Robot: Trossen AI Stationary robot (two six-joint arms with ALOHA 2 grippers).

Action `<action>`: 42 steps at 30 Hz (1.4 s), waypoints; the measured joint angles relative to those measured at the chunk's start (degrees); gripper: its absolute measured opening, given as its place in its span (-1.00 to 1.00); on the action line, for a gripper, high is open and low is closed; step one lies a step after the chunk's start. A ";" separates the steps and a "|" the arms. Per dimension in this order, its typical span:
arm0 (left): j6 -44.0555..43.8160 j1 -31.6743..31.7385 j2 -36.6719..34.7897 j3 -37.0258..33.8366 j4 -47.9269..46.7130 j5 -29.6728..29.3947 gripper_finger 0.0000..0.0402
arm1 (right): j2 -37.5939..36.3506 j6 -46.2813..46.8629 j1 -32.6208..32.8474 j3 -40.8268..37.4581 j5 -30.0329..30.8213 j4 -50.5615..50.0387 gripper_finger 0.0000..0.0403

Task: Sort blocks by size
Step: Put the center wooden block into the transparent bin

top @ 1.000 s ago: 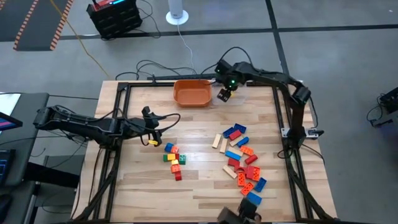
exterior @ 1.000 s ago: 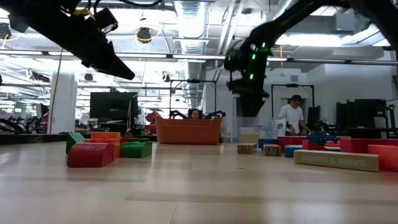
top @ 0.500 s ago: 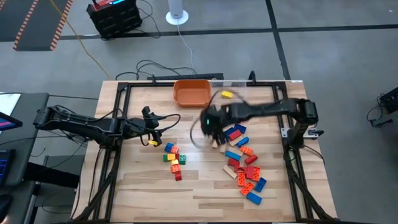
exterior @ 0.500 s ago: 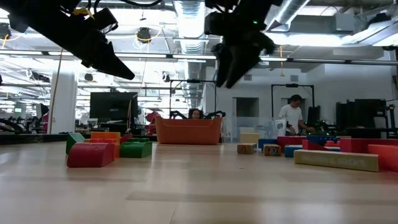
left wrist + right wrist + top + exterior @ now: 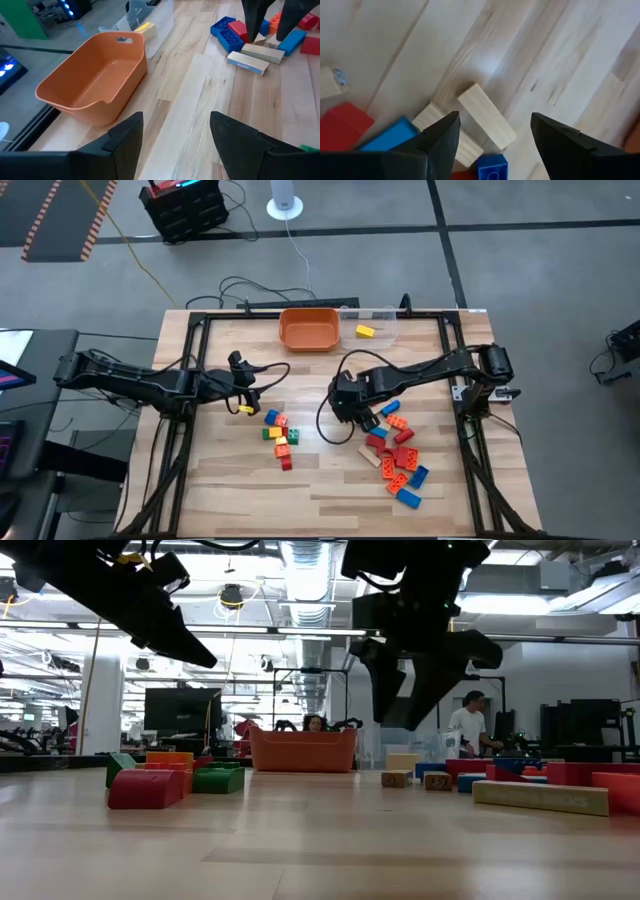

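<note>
The blocks lie in two groups on the wooden table: a small cluster (image 5: 279,438) left of centre and a larger pile (image 5: 397,450) to the right. My right gripper (image 5: 350,408) hangs open, pointing down, above two tan blocks (image 5: 487,117) at the pile's left edge; its fingers straddle them without touching. One yellow block (image 5: 365,331) lies in the clear container (image 5: 385,328) at the far edge. My left gripper (image 5: 250,385) waits open and empty above the table's left side, facing the orange bowl (image 5: 95,75).
The orange bowl (image 5: 309,328) stands at the far edge beside the clear container. A blue block (image 5: 392,136) and a red block (image 5: 342,122) lie close to the tan ones. Bare wood stretches between the two block groups and along the near edge (image 5: 320,500).
My right gripper has swung from over the clear container at the far edge toward the near edge and is still moving above the tan blocks, rolling its wrist on the way. A yellow block now shows in the container where the gripper had been.
</note>
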 joint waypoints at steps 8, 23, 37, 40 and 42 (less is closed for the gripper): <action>-0.11 -0.01 0.01 -0.03 0.25 0.00 0.12 | 8.49 -4.48 -1.00 1.36 2.61 -1.50 0.37; -0.12 0.00 0.02 -0.04 -0.11 -0.02 0.12 | 11.23 -7.21 -2.44 2.36 1.82 -4.05 -0.04; 0.14 0.00 0.02 -0.04 -0.17 -0.04 0.12 | 10.93 -5.41 -3.01 2.41 -0.17 -3.82 -0.19; 0.14 -0.01 0.02 -0.04 -0.16 -0.04 0.12 | 10.76 -4.51 -3.28 3.97 -0.41 -5.11 -0.24; 0.14 0.00 0.02 -0.04 -0.13 -0.04 0.12 | 10.58 -4.15 -3.34 4.93 -0.82 -6.10 -0.34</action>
